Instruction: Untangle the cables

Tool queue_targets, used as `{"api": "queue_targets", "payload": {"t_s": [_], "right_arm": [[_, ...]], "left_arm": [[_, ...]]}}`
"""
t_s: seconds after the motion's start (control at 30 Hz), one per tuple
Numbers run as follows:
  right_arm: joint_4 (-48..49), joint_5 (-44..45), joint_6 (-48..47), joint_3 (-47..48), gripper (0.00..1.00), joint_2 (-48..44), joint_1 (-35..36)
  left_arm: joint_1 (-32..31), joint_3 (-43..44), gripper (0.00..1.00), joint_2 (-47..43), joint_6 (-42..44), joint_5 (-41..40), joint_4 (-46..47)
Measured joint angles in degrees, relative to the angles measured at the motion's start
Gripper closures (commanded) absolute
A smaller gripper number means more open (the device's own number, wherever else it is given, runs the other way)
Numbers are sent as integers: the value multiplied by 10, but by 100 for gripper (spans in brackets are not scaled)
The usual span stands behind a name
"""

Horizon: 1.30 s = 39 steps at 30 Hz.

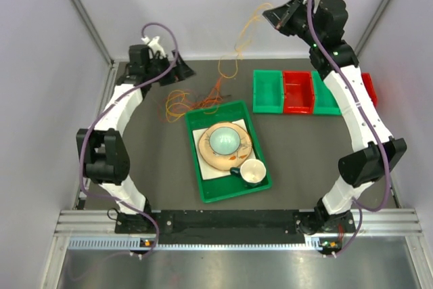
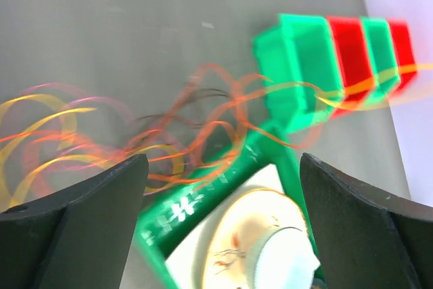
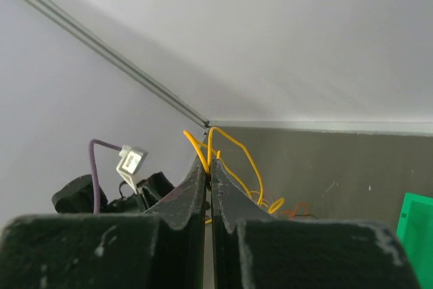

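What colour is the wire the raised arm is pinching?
The wire is yellow; the right wrist view shows it best.

**Site:** robotics lab, enclosed test cell.

**Evidence:**
- plain white panel walls (image 1: 203, 5) joined by metal corner strips (image 1: 81, 15)
- aluminium rail (image 1: 88, 223) along the near edge
- left arm (image 1: 125, 109) and right arm (image 1: 355, 109) bolted there side by side, with purple hoses (image 1: 169, 38) running along them
- dark grey table (image 1: 298, 160)
- row of green and red plastic bins (image 1: 298, 91)
- green tray (image 1: 230, 193) holding crockery
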Motion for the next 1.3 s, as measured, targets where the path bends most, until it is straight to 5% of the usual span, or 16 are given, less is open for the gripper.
{"api": "queue_targets", "payload": {"t_s": [0.23,0.5,0.6,0.73,0.77,1.07,1.17,1.3], "right_arm": [[3,0,6,-1,100,2,3],[11,-1,13,-1,100,3,3],[12,-2,14,-1,100,3,3],[12,-2,14,-1,100,3,3],[12,-2,14,-1,100,3,3],[7,18,-3,-19,100,2,1],[6,35,-9,-62,100,-4,-9],[11,53,-7,-157,100,-24,-42]], "left_arm": [[-94,22,2,20,-3,0,23],[-155,48,14,72,-3,-37,40],[-167,58,27,94,-3,-44,40],[-171,74,92,117,-12,-54,41],[-172,79,100,123,-17,-58,42],[-144,70,100,105,-24,-66,39],[-74,15,100,43,-55,-3,50],[96,-42,100,-45,-121,78,104]]}}
